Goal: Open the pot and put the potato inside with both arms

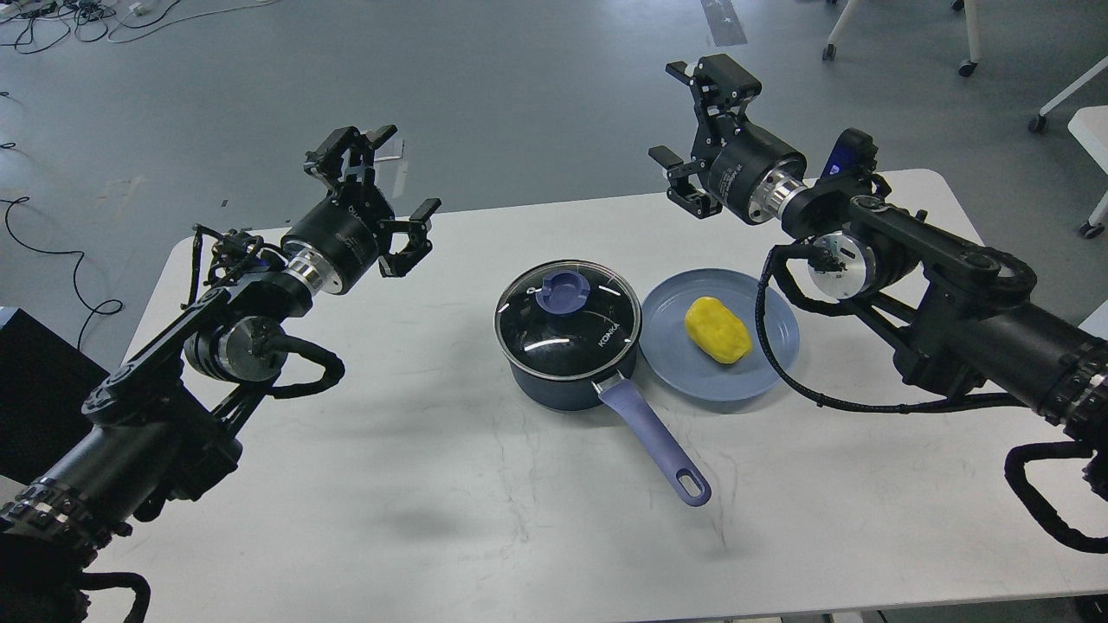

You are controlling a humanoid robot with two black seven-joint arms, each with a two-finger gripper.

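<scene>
The pot (563, 381) is dark navy with a lavender-blue handle (653, 446); its lid (567, 322) is dark glass with a blue knob (563, 290). The potato (717, 329) is bright yellow, the plate (675, 363) blue-grey, the surface (433, 502) white with faint veins, both arms black.

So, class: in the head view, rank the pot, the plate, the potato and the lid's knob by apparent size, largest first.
1. Pot, counting its handle; without it, pot and plate look alike.
2. Plate.
3. Potato.
4. Lid knob.
</scene>
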